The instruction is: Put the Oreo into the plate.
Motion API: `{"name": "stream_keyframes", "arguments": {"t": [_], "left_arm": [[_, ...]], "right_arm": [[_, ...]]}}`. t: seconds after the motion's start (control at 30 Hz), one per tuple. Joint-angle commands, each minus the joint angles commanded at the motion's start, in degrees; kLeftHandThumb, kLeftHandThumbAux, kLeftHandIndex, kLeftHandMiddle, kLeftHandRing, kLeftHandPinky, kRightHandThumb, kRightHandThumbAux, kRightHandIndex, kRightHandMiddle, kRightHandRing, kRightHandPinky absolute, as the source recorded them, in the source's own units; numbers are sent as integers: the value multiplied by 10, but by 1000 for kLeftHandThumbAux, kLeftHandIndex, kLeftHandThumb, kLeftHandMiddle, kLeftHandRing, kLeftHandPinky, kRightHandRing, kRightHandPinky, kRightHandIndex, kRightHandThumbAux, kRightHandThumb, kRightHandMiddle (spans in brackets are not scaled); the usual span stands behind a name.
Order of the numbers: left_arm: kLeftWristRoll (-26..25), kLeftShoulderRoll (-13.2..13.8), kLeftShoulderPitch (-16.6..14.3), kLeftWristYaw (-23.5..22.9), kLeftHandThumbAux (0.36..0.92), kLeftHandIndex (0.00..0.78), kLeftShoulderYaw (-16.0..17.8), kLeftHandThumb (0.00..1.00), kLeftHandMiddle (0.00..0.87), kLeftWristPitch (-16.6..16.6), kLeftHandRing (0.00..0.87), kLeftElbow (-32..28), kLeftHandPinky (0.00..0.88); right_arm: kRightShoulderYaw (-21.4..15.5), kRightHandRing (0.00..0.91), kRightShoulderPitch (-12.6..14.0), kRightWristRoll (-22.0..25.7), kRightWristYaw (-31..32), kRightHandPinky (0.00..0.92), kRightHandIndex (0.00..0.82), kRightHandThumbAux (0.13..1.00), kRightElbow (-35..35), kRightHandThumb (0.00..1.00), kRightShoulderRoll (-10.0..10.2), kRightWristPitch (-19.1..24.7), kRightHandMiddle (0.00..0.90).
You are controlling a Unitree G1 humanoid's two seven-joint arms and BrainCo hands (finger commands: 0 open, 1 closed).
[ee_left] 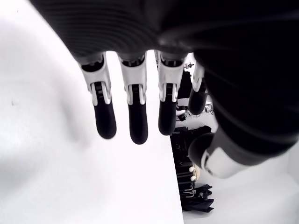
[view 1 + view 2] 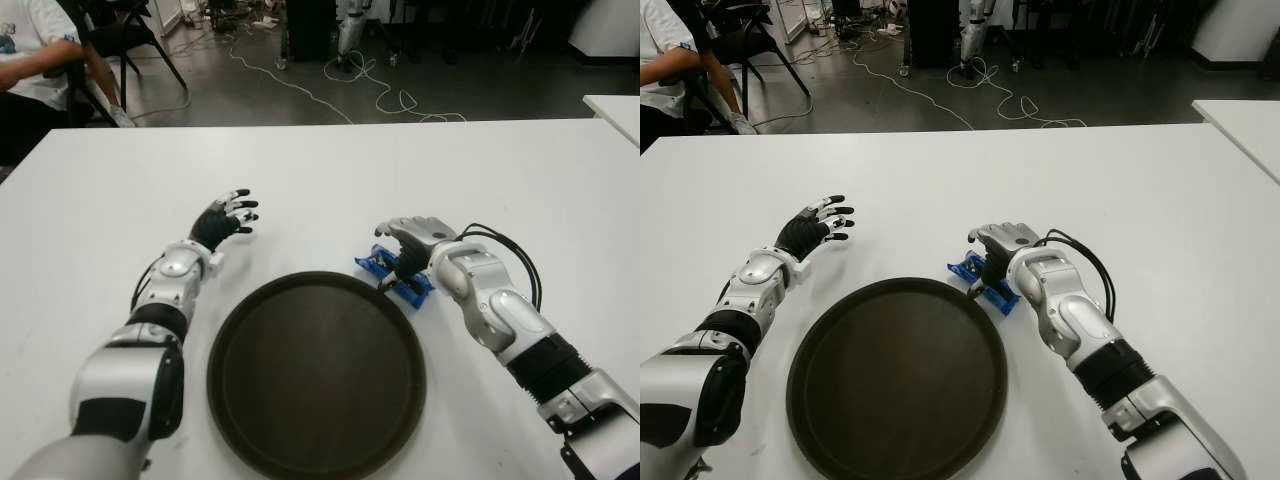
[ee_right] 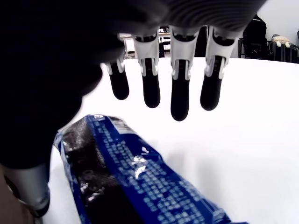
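The Oreo (image 2: 372, 264) is a blue pack lying flat on the white table (image 2: 420, 170), just off the far right rim of the round dark plate (image 2: 316, 375). My right hand (image 2: 405, 245) hovers directly over the pack, open. In the right wrist view its fingers (image 3: 180, 93) reach straight out past the Oreo (image 3: 131, 177) without closing on it, and the thumb sits beside the pack's near end. My left hand (image 2: 228, 218) shows to the far left of the plate, idle, with its fingers (image 1: 133, 112) spread and nothing in them.
A seated person (image 2: 30, 50) is beyond the table's far left corner, beside a chair. Cables (image 2: 370, 85) trail across the floor behind the table. The corner of a second white table (image 2: 615, 110) shows at the far right.
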Motion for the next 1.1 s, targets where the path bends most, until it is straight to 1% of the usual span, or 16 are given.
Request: {"name": "stream_keyframes", "arguments": {"t": [0.13,0.3,0.43,0.67,0.8,1.0,1.1], "left_arm": [[-2,0,-1,0,711,138,2,0,217,3,236,1,265],[-6,-1,-1,-5,707,137,6,0,218,3,237,0,268],[-7,0,0,-8,703,136,7,0,213,3,234,0,260],[-2,3,0,-11,670,136,5,0,214,-1,235,1,264],[-2,4,1,-11,666,136,4,0,217,-3,237,1,267],[-3,4,1,-11,682,136,6,0,217,-1,238,1,274],[-1,4,0,-8,669,137,4,0,217,1,239,1,272]], "right_arm": [[1,258,0,-3,-4,283,205,709,0,0,-1,1,232],[0,265,-1,-1,-14,290,217,709,7,0,-1,-4,242],[-1,257,-5,2,-13,286,206,705,10,0,1,-3,232],[-7,226,-13,5,-3,239,164,703,18,0,1,6,202],[-8,218,-17,5,-9,227,160,708,32,0,1,3,197],[-8,206,-18,5,-19,208,151,711,40,0,0,-2,187],[-8,193,-20,5,-18,190,135,708,44,0,-2,-7,173]]}}
